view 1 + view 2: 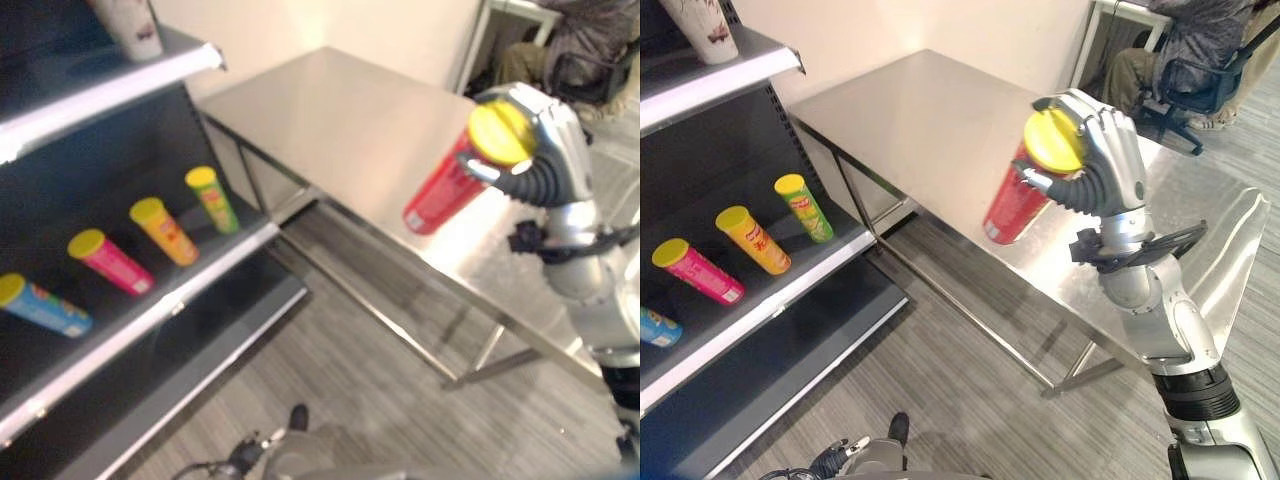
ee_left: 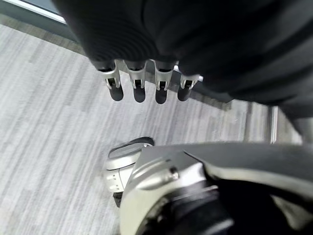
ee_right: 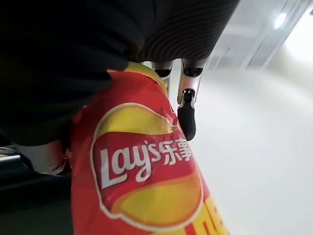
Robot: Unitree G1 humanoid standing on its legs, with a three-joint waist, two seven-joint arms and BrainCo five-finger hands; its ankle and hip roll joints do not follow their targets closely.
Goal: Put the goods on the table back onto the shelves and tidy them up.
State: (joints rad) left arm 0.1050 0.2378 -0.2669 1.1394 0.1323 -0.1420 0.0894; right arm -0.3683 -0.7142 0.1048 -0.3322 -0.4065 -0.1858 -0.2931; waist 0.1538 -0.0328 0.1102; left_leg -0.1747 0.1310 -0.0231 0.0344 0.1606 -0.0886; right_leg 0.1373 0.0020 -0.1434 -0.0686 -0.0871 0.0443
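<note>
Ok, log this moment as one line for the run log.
right robot hand: shut on red can, held above table | left robot hand: open, idle | shelf: four cans

The shelves (image 1: pixel 760 300) stand to the left, the surface (image 1: pixel 930 120) to the right and behind. Four tubes stand in a row on the middle shelf: tube one (image 1: pixel 42 305), tube two (image 1: pixel 108 261), tube three (image 1: pixel 165 231), tube four (image 1: pixel 212 199). A cup (image 1: pixel 130 28) stands on the upper shelf. The right hand (image 1: pixel 1105 165) holds a can (image 1: pixel 1025 195) above the surface's front edge. A person (image 1: pixel 1200 45) sits behind the surface.
</note>
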